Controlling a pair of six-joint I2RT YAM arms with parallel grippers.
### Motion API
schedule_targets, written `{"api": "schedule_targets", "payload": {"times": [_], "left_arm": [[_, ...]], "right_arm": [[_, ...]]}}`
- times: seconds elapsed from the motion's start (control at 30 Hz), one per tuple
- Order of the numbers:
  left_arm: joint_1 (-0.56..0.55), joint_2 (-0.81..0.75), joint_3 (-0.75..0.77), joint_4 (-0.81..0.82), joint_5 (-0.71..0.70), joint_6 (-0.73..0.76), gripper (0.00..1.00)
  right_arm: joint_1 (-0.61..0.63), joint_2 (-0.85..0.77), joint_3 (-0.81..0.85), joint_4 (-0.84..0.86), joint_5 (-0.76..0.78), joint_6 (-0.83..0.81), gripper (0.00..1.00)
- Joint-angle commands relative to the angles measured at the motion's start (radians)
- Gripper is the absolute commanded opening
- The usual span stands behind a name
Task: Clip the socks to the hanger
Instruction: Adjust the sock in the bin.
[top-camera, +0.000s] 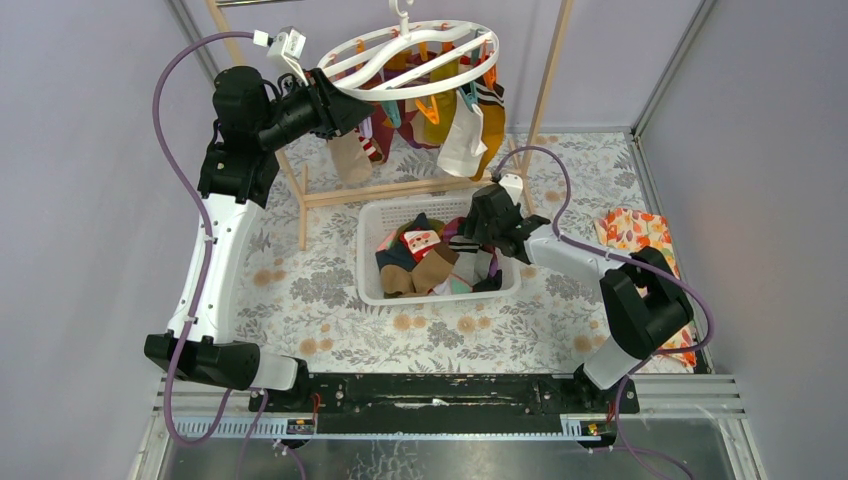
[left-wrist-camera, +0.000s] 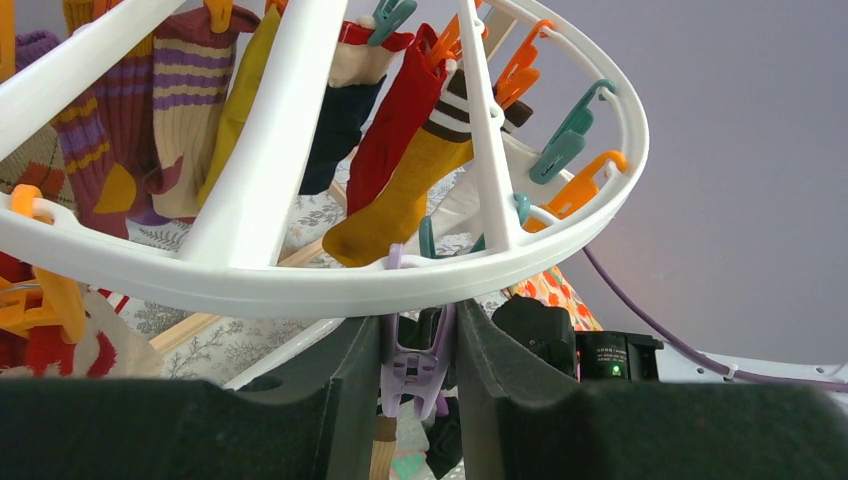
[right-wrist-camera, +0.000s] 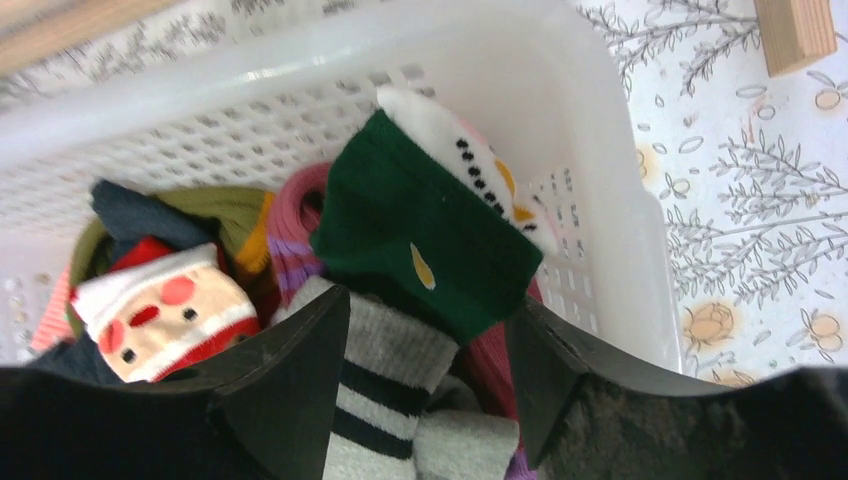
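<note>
The large white round plastic ring hanger (left-wrist-camera: 300, 285) was hung roughly level, hook upward, between the uprights of the wooden frame rack (top-camera: 400, 187) at the far side of the table. Knitted fabric socks (left-wrist-camera: 395, 190) were pinned to it by orange and teal plastic clips (left-wrist-camera: 565, 140), long axes vertical and toes downward. The left gripper (left-wrist-camera: 418, 318) was held at the ring's near rim, its fingers closed narrowly on a lilac plastic clip (left-wrist-camera: 415, 365) dangling beneath that rim.

More socks were heaped in the white slotted plastic basket (top-camera: 372, 292) below. The right gripper (right-wrist-camera: 425, 300) sat inside it, spread wide and holding nothing. A dark green sock (right-wrist-camera: 420, 250) lay between its fingers, the white dotted end pointing toward the basket's far wall, over a grey ribbed sock with black stripes (right-wrist-camera: 385, 375).
</note>
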Motion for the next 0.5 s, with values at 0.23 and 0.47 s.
{"api": "schedule_targets", "payload": {"times": [0.23,0.47], "left_arm": [[0.009,-0.006,0.012,-0.016,0.019,0.018,0.00],[0.009,-0.010,0.016,-0.020,0.020,0.019,0.00]], "right_arm": [[-0.038,-0.038,-0.032,0.288,-0.017,0.051,0.32],[-0.037,-0.124,-0.060,0.344,-0.083,0.021,0.00]]}}
